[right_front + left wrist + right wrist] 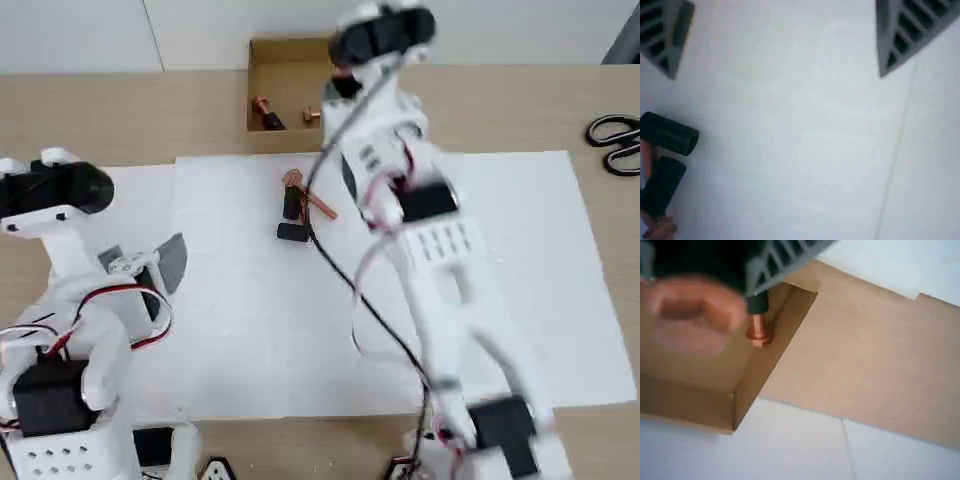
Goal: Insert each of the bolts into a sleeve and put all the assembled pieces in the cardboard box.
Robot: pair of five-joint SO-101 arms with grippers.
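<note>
While the left gripper (777,75) is gaping over smooth paper (815,150), the right gripper (342,90), state unclear, is overhanging the cardboard box (290,60).

Table (100,110): bears the paper sheet, the box and the scissors.
Paper sheet (250,330): on the table's middle, in front of the cardboard box (262,55).
Assembled pieces: two in the box, left piece (265,112) beside right piece (312,115).
Sleeves: far sleeve (292,203) just behind near sleeve (293,232), on the sheet in front of the box.
Bolts: far bolt (292,180) behind the far sleeve; slanted bolt (322,207) at its right.
Scissors (615,140): at the table's right edge, well apart from the box.
Right gripper (345,88): over the box's right side.
Left gripper (140,262): over the sheet's left edge.
</note>
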